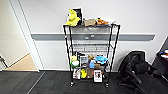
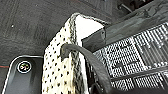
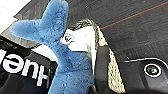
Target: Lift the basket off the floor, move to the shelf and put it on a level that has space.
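Shelf [image 1: 90, 53]: tall narrow rack of black wire, thin black posts, small caster feet, standing on the floor [image 1: 50, 83] of dark grey carpet tiles against a white wall with a grey band.

Top tier: yellow plush toy [image 1: 72, 18] at one end, a dark framed picture [image 1: 78, 13] behind it, a tan box [image 1: 89, 22] and orange items alongside.

Level [image 1: 90, 45] second from the top: black wire grid, visibly bare across its width.

Lower tiers: crowded with small goods, among them a light blue item [image 1: 101, 59], a green and white ball [image 1: 74, 63] and a white card [image 1: 97, 75] leaning at the bottom front.

Beside the rack: black office chair [image 1: 136, 71]. Tan wooden flooring [image 1: 23, 63] past the doorway.

Basket [image 2: 61, 65]: beige woven mesh side with dark dots and a pale rim, seen close in the left wrist view above the carpet, with a dark curved strap-like piece crossing its rim. In the right wrist view its woven edge [image 3: 111, 70] runs beside a blue plush toy [image 3: 65, 57] bearing a small white tag.

Jaws, left and right: cannot tell whether apart or together.
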